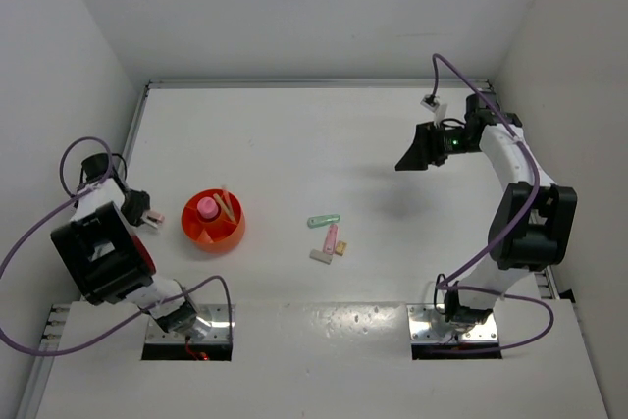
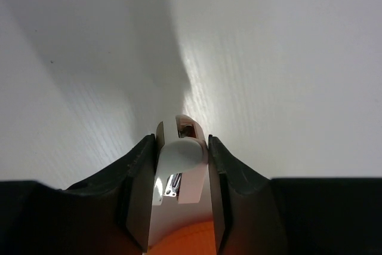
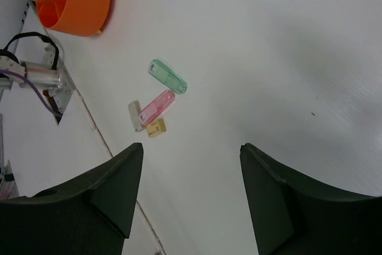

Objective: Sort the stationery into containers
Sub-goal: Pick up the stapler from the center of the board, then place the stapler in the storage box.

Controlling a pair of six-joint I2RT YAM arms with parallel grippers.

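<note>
Currently left hand (image 2: 182, 144) clamps a pale pink item (image 2: 192, 174), while right hand (image 3: 191, 148) gapes wide over the table (image 3: 280, 52).

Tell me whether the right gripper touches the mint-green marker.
Apart. Right wrist view shows the mint-green marker lying well beyond the right gripper's open fingers.

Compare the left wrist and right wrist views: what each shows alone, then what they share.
Left wrist only: the left gripper shut on a small white-and-pink item, an unidentifiable orange patch below. Right wrist only: the open right gripper, the orange bowl, a green marker, a pink marker, a white eraser, a yellow eraser. Both: the white table.
</note>
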